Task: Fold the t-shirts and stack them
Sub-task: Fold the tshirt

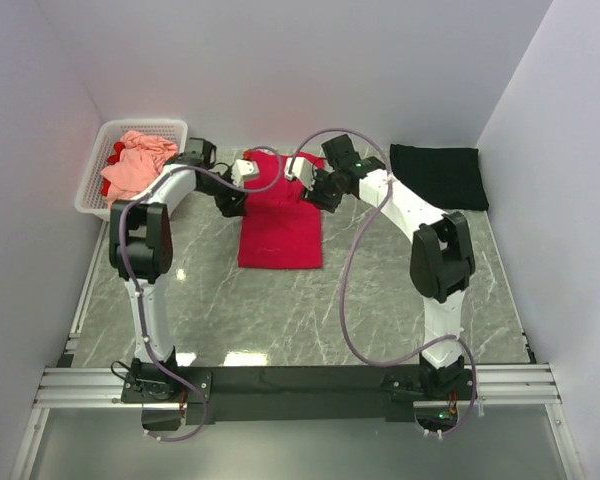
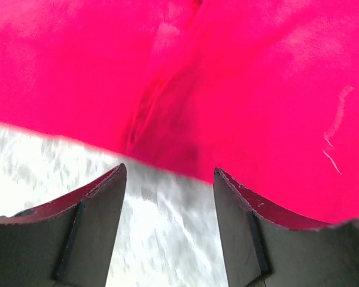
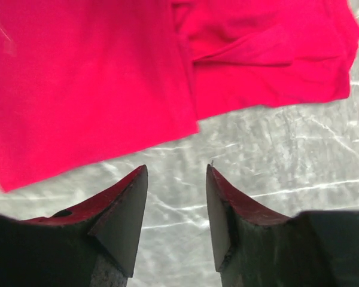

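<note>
No words, numbers or signs can be read in any view. The red t-shirt (image 1: 280, 235) shows only plain cloth, with no label seen.

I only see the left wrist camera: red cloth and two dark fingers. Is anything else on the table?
Observer: Yes. A black t-shirt lies as a neat rectangle at the far right of the table.
Operator: Any more shirts?
Observer: A salmon-pink t-shirt sits crumpled in a white basket at the far left.
Operator: What's the other arm doing?
Observer: The right arm's fingers stand open over bare table, just off the edge of the red t-shirt.
</note>
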